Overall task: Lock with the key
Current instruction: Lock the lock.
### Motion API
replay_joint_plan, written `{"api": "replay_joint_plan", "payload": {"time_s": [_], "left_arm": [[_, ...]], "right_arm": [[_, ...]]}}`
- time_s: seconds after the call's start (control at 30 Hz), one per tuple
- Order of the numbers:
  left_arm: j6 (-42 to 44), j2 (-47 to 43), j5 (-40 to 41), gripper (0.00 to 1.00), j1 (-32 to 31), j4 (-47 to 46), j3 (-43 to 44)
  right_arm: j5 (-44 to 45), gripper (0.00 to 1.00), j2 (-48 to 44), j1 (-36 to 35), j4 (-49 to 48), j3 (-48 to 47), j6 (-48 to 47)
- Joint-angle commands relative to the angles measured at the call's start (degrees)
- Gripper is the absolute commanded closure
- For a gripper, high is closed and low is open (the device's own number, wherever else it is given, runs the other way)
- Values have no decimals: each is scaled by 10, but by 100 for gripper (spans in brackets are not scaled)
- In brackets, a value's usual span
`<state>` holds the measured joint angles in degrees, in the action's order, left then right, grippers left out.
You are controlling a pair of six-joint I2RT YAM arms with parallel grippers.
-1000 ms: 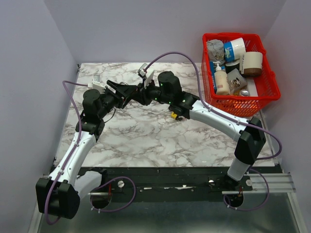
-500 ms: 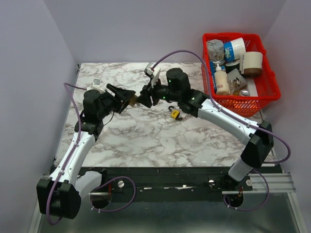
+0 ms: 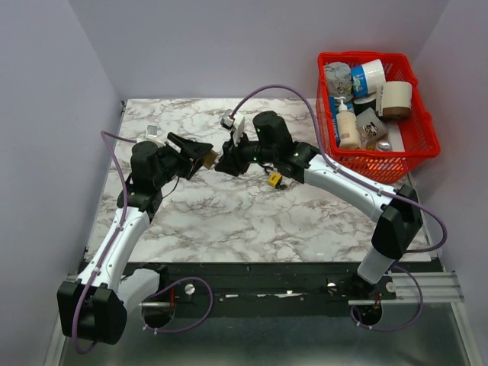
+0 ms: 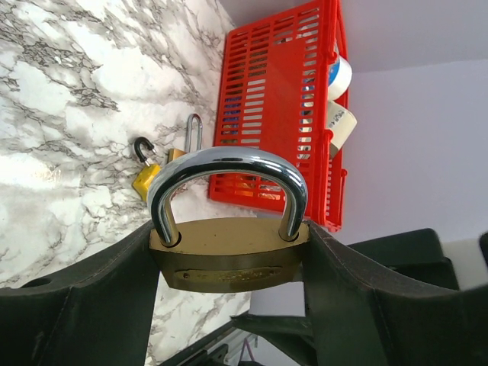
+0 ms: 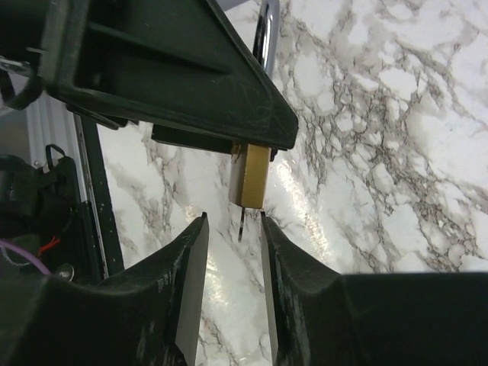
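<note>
Above the marble counter, toward its far left side, clenched on a brass padlock with the left hand: dark fingers pressed against the two narrow ends of the body, chrome shackle up and clear of the grip, both legs down into the brass. Held in the air, off the counter. From the right wrist, seen edge-on: the same brass body just under the left hand's dark bulk, with a thin key sticking out of its underside. Right hand released, its fingers parted a little to either side of that key and not touching it, tips just short of the padlock. From overhead, both hands nearly nose to nose, padlock between them. On the counter near the right arm, a small yellow padlock with its dark shackle swung open, and close by it a second brass lock with a long silver shackle; touching or only just beside, cannot tell. Beyond these, at the far right corner, a red plastic basket with a pump bottle, a white roll and other packs inside, well apart from both hands.
</note>
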<state>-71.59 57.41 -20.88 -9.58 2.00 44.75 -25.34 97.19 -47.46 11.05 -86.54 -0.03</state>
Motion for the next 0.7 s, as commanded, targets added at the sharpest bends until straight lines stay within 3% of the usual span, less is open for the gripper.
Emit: {"api": "replay_joint_plan", "payload": {"time_s": [0.0,0.2,0.37,0.57,0.67], "left_arm": [[-24,-18,-8,100,1,-45,8],[-29,-17,-9,100,1,-51,3],[-29,-17,-8,100,1,-48,2],[-32,-19,-6,100,1,-46,-5],[-36,-19,-5,100,1,-45,-6]], "right_arm": [[-2,64,15,-2,19,-19,-3],[2,72,26,-3,15,-28,-1],[-3,72,27,-2,8,-30,13],[-8,91,31,-2,7,-33,17],[-10,93,32,-2,8,-33,19]]}}
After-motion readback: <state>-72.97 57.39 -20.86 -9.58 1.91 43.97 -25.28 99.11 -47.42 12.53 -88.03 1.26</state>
